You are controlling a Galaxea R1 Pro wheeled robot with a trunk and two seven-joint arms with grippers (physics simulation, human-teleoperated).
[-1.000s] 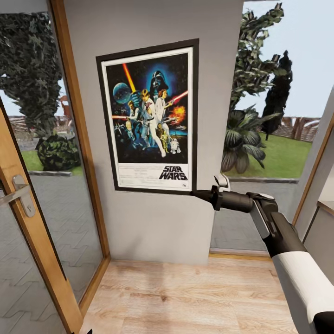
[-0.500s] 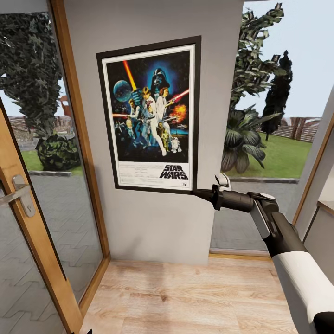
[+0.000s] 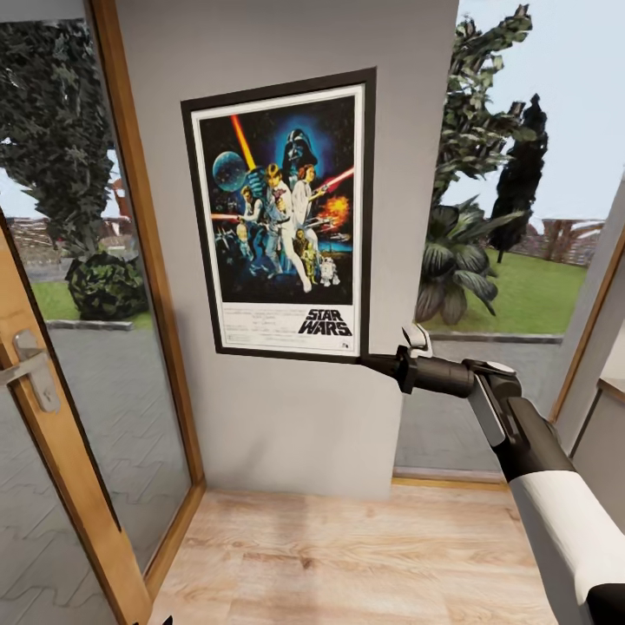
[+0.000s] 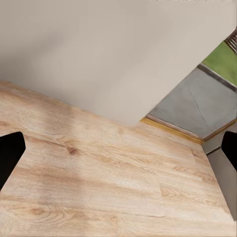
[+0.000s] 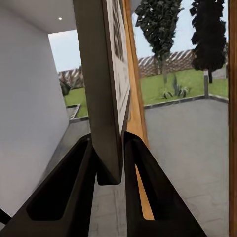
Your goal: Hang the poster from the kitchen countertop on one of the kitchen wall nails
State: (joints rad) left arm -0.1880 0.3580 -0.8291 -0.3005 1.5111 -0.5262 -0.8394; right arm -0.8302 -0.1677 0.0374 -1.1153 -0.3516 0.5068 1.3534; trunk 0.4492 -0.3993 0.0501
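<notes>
Against the grey wall (image 3: pixel 286 417), between the wooden door frame (image 3: pixel 143 260) and the window, the poster (image 3: pixel 282 217) is held upright, its lower corner pinched by the right gripper (image 3: pixel 369 360). It seems stiff, light, and is best gripped at the frame edge.

White forearm (image 3: pixel 564 529), black wrist, slim black claw (image 3: pixel 369 360).

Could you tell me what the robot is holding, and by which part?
The right gripper clamps the poster at its bottom right corner; the left gripper is open, holding nothing.
</notes>
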